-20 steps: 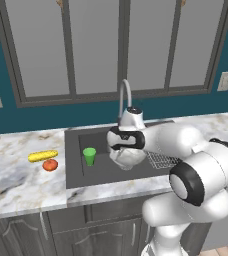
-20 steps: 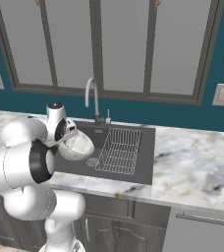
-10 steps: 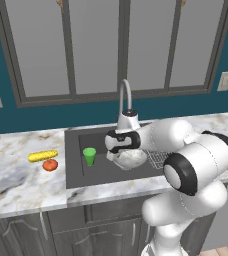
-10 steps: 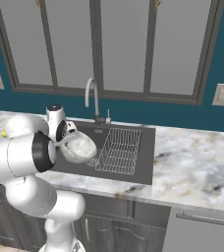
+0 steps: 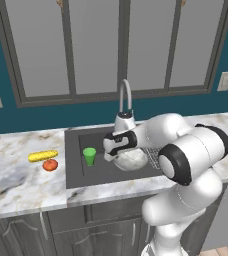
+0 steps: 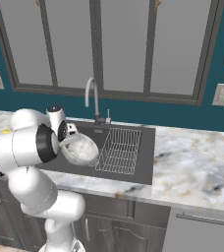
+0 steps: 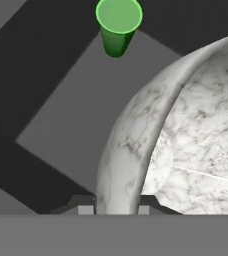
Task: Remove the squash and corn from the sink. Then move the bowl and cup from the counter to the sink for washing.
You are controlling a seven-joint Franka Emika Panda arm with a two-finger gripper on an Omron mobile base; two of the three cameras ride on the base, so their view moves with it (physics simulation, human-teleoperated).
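jaws pinching the rim of the speckled bowl (image 7: 186,130), held over the sink (image 5: 78,172) beside the upright green cup (image 7: 118,26); a tilted release may topple that cup.

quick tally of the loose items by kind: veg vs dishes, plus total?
Vegetables: 2 (small round orange-red squash, short yellow corn cob)
Dishes: 2 (small bright green tapered cup, wide speckled grey-white stone-look bowl)
Total: 4
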